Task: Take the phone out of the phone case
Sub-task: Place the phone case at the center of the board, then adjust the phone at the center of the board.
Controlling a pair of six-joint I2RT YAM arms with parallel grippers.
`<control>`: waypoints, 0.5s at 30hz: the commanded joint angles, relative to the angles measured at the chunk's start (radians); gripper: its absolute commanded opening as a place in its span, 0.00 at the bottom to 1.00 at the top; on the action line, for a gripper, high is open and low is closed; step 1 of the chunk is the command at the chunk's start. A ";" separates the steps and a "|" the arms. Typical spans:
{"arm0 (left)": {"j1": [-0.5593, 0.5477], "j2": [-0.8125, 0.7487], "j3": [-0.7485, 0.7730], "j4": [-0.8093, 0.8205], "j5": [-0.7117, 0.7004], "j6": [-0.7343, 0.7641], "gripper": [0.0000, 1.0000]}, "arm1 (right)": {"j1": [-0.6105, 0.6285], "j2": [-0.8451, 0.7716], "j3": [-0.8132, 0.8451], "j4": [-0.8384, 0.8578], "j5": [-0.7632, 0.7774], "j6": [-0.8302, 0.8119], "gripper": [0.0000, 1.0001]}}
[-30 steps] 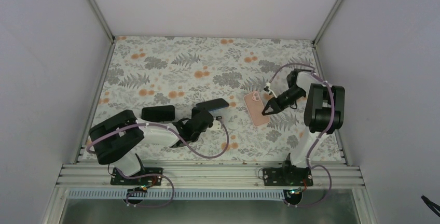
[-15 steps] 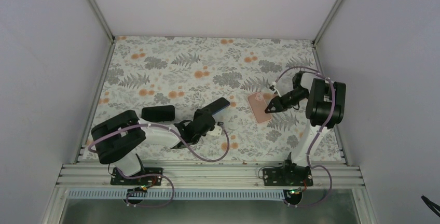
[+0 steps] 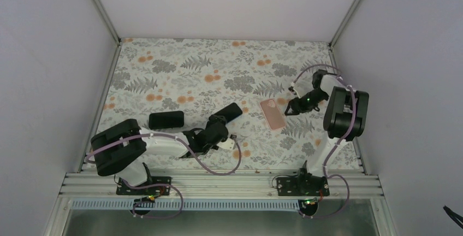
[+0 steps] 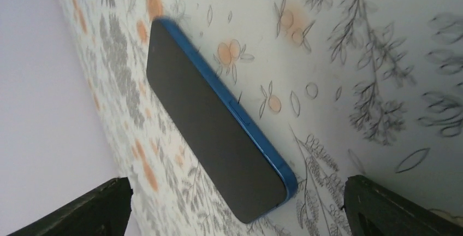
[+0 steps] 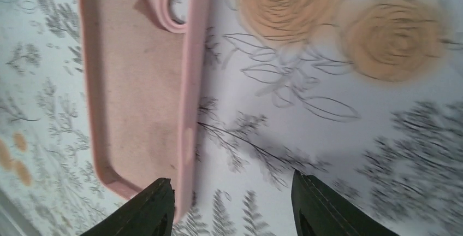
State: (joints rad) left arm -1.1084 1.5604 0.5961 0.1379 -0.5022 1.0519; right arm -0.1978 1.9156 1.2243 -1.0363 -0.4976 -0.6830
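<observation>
Top view: blue phone (image 3: pixel 227 111) is seen bare on the floral mat (image 3: pixel 180 72), long axis diagonal, just ahead of the left gripper (image 3: pixel 217 124). Empty pink case (image 3: pixel 272 114) lies apart from it, just beside the right gripper (image 3: pixel 289 110). A black rectangular object (image 3: pixel 166 119) sits off to the side, nothing obstructed.
Left wrist: jaws spread wide, phone between them, untouched.
Right wrist: jaws spread, case rim just inside one finger (image 5: pixel 158 206), nothing pinched. Extraction is judged done.
</observation>
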 commanded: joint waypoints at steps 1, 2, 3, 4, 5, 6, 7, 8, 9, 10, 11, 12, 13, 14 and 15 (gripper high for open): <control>-0.021 -0.022 0.046 -0.187 0.118 -0.046 1.00 | -0.007 -0.084 0.051 0.049 0.136 0.040 0.57; -0.024 -0.025 0.060 -0.223 0.134 -0.059 1.00 | -0.007 -0.096 0.063 0.045 0.146 0.039 0.57; -0.026 -0.029 0.076 -0.256 0.148 -0.073 1.00 | -0.006 -0.109 0.074 0.038 0.157 0.035 0.57; -0.029 -0.039 0.092 -0.285 0.161 -0.086 1.00 | -0.002 -0.126 0.085 0.030 0.159 0.028 0.58; -0.028 -0.051 0.105 -0.309 0.167 -0.095 1.00 | 0.002 -0.141 0.097 0.018 0.160 0.019 0.59; -0.029 -0.068 0.119 -0.325 0.168 -0.104 1.00 | 0.010 -0.159 0.111 0.004 0.161 0.000 0.60; -0.028 -0.086 0.136 -0.342 0.164 -0.106 1.00 | 0.022 -0.175 0.118 -0.009 0.158 -0.022 0.62; -0.028 -0.104 0.157 -0.360 0.156 -0.109 1.00 | 0.037 -0.195 0.120 -0.018 0.152 -0.044 0.63; -0.026 -0.122 0.177 -0.382 0.144 -0.112 1.00 | 0.057 -0.213 0.116 -0.020 0.148 -0.067 0.65; -0.024 -0.142 0.199 -0.395 0.133 -0.115 1.00 | 0.076 -0.232 0.114 -0.018 0.146 -0.080 0.66; -0.017 -0.157 0.218 -0.411 0.128 -0.119 1.00 | 0.101 -0.244 0.112 -0.018 0.143 -0.093 0.67; -0.001 -0.172 0.235 -0.426 0.128 -0.121 1.00 | 0.123 -0.245 0.113 -0.019 0.135 -0.100 0.67; 0.033 -0.188 0.246 -0.435 0.132 -0.121 1.00 | 0.148 -0.271 0.113 -0.017 0.128 -0.104 0.68; 0.059 -0.207 0.251 -0.435 0.139 -0.119 1.00 | 0.173 -0.282 0.118 -0.015 0.115 -0.105 0.69; 0.093 -0.227 0.252 -0.432 0.150 -0.115 1.00 | 0.196 -0.287 0.125 -0.015 0.099 -0.110 0.69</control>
State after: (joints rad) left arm -1.1049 1.4075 0.8070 -0.2352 -0.3653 0.9546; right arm -0.0818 1.6680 1.3251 -1.0317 -0.3573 -0.7372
